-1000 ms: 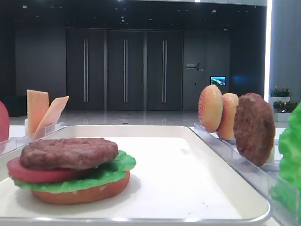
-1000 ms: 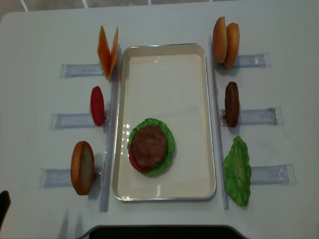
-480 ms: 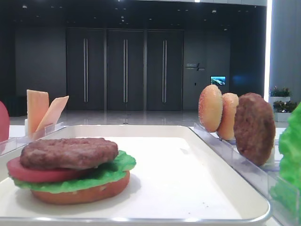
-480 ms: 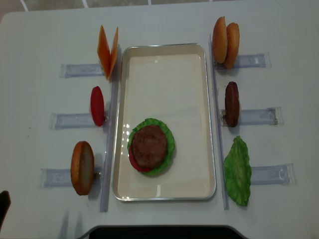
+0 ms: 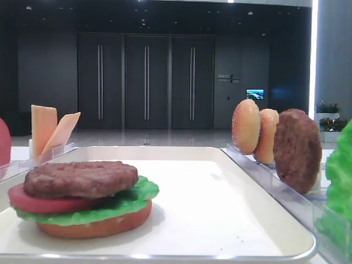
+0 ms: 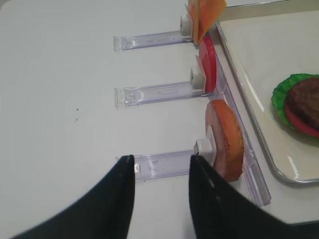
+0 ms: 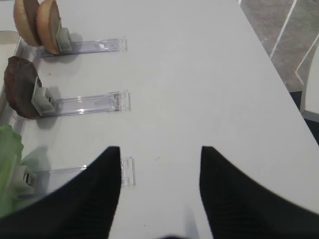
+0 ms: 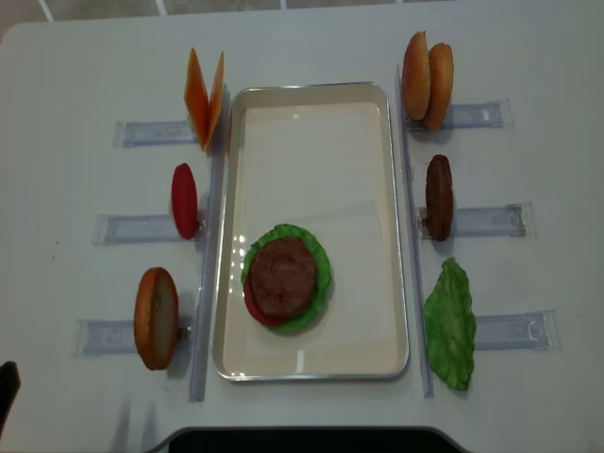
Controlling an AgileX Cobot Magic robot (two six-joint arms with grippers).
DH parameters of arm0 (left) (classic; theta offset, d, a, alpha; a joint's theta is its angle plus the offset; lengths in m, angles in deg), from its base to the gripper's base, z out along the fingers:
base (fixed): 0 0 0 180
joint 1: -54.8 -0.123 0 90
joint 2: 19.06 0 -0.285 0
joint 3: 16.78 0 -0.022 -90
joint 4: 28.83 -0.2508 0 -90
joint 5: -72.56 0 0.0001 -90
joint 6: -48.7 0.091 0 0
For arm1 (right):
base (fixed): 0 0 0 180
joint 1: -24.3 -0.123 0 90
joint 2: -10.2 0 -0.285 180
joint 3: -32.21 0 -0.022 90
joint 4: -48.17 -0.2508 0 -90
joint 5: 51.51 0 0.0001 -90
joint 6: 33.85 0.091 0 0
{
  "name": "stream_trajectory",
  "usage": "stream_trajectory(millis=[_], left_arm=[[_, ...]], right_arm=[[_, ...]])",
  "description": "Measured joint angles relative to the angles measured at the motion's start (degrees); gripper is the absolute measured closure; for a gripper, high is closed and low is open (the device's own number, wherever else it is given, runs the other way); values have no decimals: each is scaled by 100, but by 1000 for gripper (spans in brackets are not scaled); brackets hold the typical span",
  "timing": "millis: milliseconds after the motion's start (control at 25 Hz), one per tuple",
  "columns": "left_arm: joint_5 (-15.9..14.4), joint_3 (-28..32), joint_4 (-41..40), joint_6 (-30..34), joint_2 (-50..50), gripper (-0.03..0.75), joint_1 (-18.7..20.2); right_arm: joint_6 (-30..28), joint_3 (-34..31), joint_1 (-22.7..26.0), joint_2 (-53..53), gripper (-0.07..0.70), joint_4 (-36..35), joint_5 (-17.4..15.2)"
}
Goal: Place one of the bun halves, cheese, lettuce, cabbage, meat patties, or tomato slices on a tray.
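Both hands, my left hand (image 6: pixel 159 174) and right hand (image 7: pixel 159 164), hang spread and empty over the bench (image 8: pixel 75 57), so with the stack (image 8: pixel 286 277) topped by a patty on the tray (image 8: pixel 311 92), I'd judge cheese (image 8: pixel 204 98) next, pinched by its upper edge.

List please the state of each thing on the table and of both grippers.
Tray: holds one stack.
Stack: bun, lettuce, tomato, patty on top.
Cheese: upright in rack.
Spare patty: upright in rack.
Left gripper: open, empty.
Right gripper: open, empty.
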Motion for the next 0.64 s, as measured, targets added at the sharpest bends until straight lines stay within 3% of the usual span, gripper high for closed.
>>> stream_trajectory(millis=[640], left_arm=[[0, 0, 0, 0, 0, 433, 0]], right_arm=[[0, 0, 0, 0, 286, -5, 5]])
